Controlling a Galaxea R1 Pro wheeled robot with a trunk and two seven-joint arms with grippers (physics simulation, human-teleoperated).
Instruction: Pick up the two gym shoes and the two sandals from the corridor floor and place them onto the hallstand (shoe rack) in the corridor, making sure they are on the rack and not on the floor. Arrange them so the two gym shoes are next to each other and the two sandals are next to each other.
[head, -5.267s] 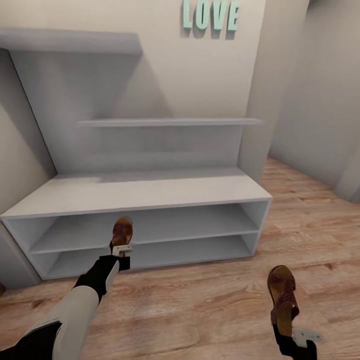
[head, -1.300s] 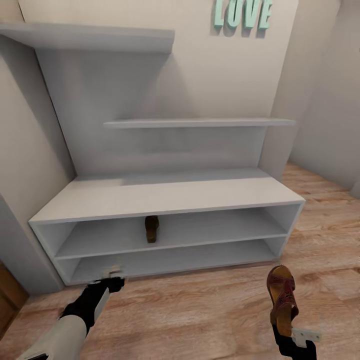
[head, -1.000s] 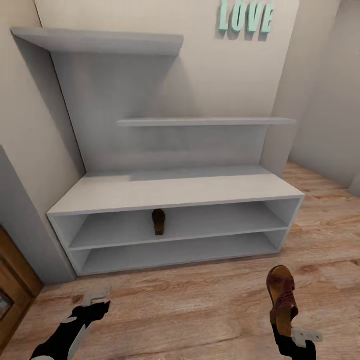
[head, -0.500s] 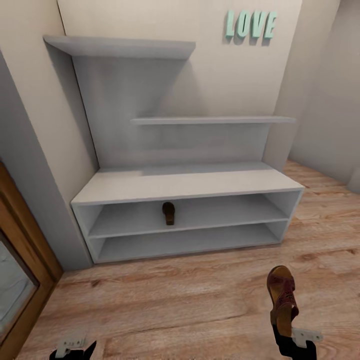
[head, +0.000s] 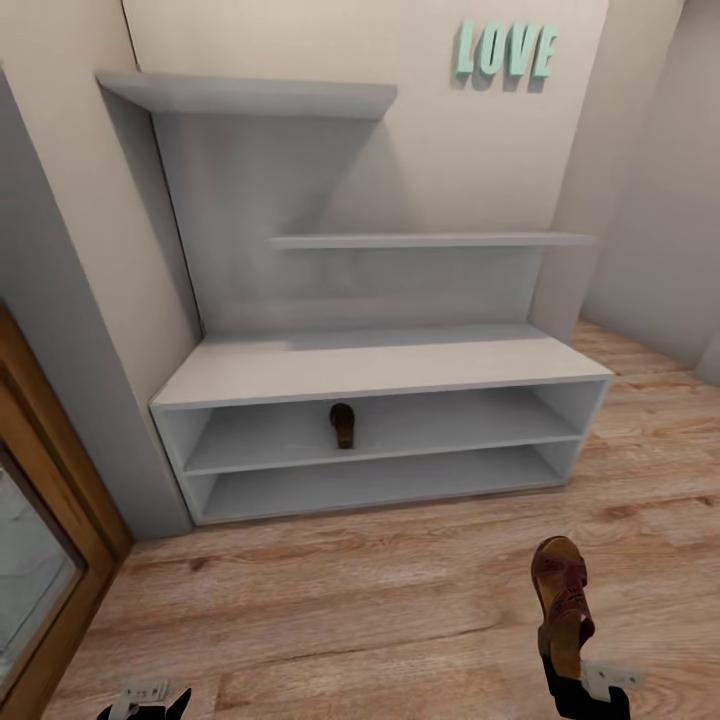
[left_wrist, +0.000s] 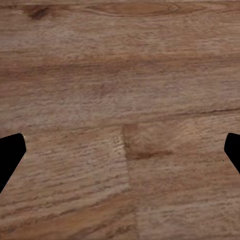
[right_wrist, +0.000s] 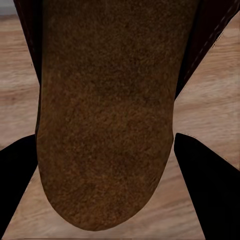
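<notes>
Head view, left to right: the left end effector (head: 140, 692), fingers apart over bare floor (left_wrist: 120, 75), has pulled back from the rack (head: 380, 365) to the lower left corner. One sandal (head: 343, 424) now lies on the upper shelf at frame centre, so half the pair is placed. At lower right, the right end effector (head: 575, 690) stays clamped on the second sandal (head: 562, 610). Mint wall letters (head: 505, 50) at upper right read "LOVE".
</notes>
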